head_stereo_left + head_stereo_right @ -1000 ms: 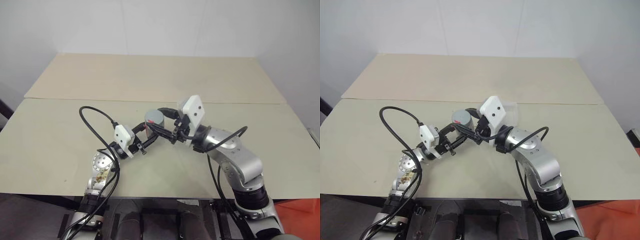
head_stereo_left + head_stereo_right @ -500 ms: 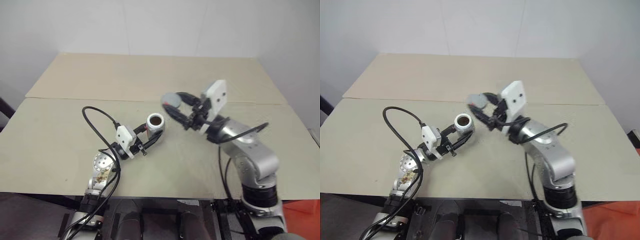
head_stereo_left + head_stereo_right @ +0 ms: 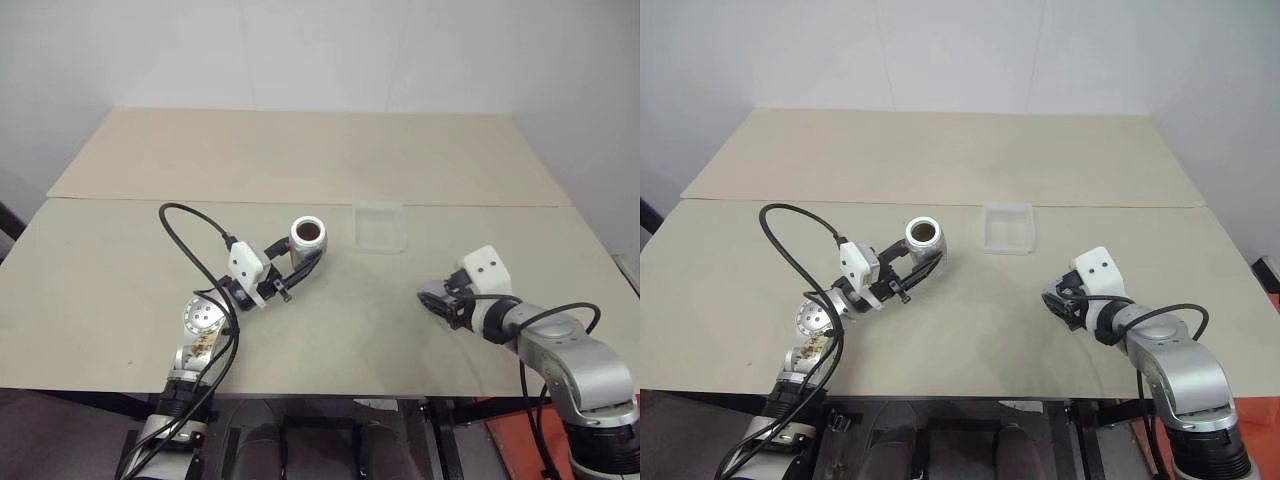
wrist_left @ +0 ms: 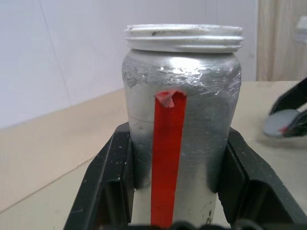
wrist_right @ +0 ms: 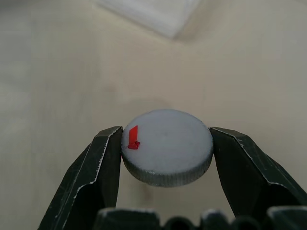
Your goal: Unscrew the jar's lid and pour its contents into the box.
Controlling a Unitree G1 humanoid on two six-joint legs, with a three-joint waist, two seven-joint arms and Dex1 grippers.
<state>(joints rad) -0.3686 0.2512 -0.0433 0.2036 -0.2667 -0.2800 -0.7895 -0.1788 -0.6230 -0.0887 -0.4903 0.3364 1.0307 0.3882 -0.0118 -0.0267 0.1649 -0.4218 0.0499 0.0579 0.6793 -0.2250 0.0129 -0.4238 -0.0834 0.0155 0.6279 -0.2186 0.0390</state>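
— Where's the jar (image 3: pixel 308 236) right now?

— Up off the worktop (image 3: pixel 120 260), clamped in the left claw (image 4: pixel 176 158). The two black fingers (image 4: pixel 110 177) press on either side of the silvery body, and a red strip of tape runs up the side between them. It's tilted a little, mouth facing up and towards us.

— Open?

— Yes, the top is bare; you can see the threaded white rim, and inside something brown, the contents (image 3: pixel 309 231), though I can't make out single pieces.

— And the lid (image 5: pixel 167 146)?

— In the right claw (image 5: pixel 165 158), low over the worktop on the robot's right side, well apart from the jar. The fingers are clenched on its ridged edge from both sides. It's a grey disc with a small red mark near one rim. Whether it touches the worktop, I can't tell.

— The box (image 3: pixel 380 226)?

— Sitting flat on the worktop, clear plastic, beyond and between the two claws, nearer the jar. It lies just to the right of the jar's mouth, not touching it. Neither claw is over it.
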